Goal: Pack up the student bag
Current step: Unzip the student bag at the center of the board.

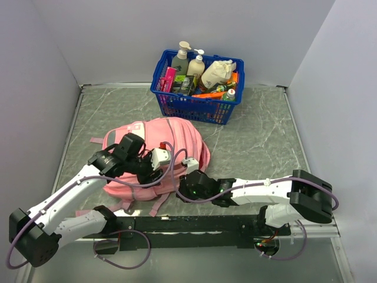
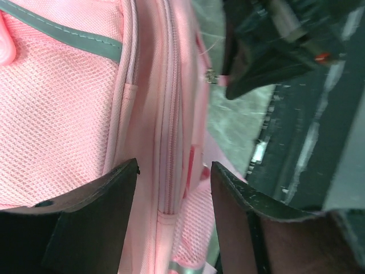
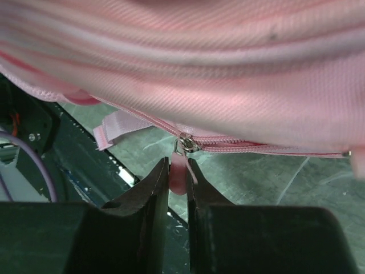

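Observation:
The pink student bag [image 1: 165,138] lies flat in the middle of the table, near the arms. My left gripper [image 1: 166,160] is open over the bag's near side; in the left wrist view its jaws [image 2: 174,171] stand apart on either side of a closed zip line on the bag [image 2: 57,114], holding nothing. My right gripper [image 1: 189,171] is at the bag's near right edge. In the right wrist view it [image 3: 177,165] is shut on the pink zip pull tab [image 3: 178,177], which hangs from the metal slider [image 3: 185,142] on the bag [image 3: 228,68].
A blue plastic basket [image 1: 177,105] with bottles and packets stands at the back centre. The black arm mount rail [image 1: 188,224] runs along the near edge. Grey walls close the table at the back and both sides.

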Tool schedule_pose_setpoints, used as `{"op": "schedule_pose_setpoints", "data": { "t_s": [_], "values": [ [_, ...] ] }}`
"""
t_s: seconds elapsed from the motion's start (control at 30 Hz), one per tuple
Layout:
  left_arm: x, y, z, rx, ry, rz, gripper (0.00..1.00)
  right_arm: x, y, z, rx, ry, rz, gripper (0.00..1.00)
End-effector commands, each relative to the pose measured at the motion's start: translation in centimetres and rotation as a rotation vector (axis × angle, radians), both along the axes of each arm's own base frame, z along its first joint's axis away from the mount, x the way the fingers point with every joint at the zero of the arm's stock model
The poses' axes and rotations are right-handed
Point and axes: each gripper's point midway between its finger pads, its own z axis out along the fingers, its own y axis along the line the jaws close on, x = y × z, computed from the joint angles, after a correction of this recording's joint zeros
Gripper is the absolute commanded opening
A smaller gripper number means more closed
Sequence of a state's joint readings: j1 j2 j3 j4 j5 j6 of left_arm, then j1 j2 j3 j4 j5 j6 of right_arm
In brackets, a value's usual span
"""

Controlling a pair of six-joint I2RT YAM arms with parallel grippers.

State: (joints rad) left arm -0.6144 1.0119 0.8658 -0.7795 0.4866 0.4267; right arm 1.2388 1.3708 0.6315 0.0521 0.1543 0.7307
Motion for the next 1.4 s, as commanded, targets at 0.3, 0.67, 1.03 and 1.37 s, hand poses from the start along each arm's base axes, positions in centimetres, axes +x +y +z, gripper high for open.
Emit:
{"op": "schedule_pose_setpoints", "data": {
  "t_s": [0.3, 0.67, 1.03, 1.37],
  "values": [
    [2.3, 4.7, -5.4, 0.287, -0.158, 0.081, 0.20, 2.1, -1.4, 2.9, 0.218, 0.062, -0.041, 0.00],
    [-2.3, 5.5, -3.1, 0.242, -0.169, -0.176, 0.01, 7.0, -6.2, 1.5, 0.148, 0.051, -0.157, 0.00],
    [-2.2, 8.5, -4.1, 0.365, -0.260, -0.189, 0.01, 10.5, -10.9, 3.4, 0.065, -0.096, -0.216, 0.00],
    [1.1, 10.0, -3.1, 0.407, -0.579, -0.173, 0.01, 7.0, -13.6, 2.1, 0.032, -0.095, -0.199, 0.00]
  ]
}}
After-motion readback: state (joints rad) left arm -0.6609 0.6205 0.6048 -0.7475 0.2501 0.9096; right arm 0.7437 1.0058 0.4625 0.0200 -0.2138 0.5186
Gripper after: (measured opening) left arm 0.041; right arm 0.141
